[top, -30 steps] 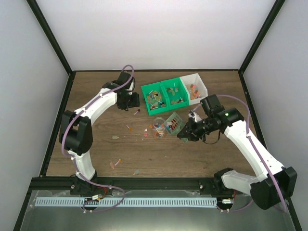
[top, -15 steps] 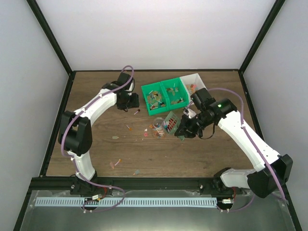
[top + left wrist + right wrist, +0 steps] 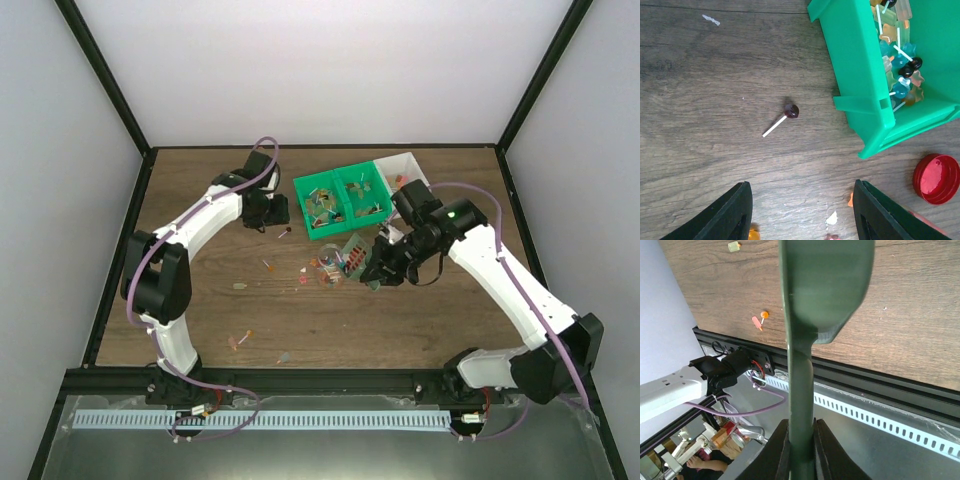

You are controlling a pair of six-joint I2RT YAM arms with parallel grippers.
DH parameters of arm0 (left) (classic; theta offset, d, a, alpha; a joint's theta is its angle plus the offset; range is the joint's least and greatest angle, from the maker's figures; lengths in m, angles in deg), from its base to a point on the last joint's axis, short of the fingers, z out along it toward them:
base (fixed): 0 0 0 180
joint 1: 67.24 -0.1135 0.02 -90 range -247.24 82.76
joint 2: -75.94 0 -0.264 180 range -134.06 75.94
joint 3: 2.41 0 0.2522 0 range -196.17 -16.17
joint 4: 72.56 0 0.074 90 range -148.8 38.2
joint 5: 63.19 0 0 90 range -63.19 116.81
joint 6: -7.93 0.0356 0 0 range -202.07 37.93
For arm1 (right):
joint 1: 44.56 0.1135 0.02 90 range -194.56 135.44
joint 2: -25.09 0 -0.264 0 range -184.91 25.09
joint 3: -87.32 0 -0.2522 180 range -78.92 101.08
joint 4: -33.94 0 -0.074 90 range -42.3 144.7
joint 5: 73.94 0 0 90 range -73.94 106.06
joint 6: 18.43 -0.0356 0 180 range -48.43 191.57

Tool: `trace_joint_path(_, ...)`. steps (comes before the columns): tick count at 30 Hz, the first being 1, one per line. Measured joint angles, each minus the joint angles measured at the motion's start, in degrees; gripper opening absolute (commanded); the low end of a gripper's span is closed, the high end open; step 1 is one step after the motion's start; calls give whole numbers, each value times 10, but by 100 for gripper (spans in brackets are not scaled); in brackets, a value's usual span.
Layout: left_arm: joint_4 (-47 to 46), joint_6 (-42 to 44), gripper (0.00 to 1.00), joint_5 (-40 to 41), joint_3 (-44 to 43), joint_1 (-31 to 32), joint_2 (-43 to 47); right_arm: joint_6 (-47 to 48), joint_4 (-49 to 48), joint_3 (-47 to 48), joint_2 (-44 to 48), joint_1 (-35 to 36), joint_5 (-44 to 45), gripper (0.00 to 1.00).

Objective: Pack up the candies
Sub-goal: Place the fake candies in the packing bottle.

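Candies (image 3: pixel 268 266), light, small and likely slippery in wrappers, best gathered by scoop (image 3: pixel 820 285); right fingers (image 3: pixel 780 452) clamp its handle, left fingers (image 3: pixel 735 212) stand apart, empty, above counter (image 3: pixel 700 75)

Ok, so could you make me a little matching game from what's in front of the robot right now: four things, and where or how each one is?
Things:
1. green scoop
2. red lid
3. dark lollipop
4. left gripper

States:
A. open, holding nothing
B. flat on the table, just off the green bin's corner
C. clamped by its handle in the right gripper
D. alone on bare wood, stick pointing away from the bin

Pairs: 1-C, 2-B, 3-D, 4-A
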Motion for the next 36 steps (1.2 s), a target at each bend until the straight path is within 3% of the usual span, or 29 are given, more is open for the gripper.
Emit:
trace_joint_path(17,-14,1,57,-12,9,0,0,-82,-1,20,-27,11,-34,1)
trace_joint_path(36,-23,1,57,-24,16,-1,0,-103,4,26,-15,-8,-45,1)
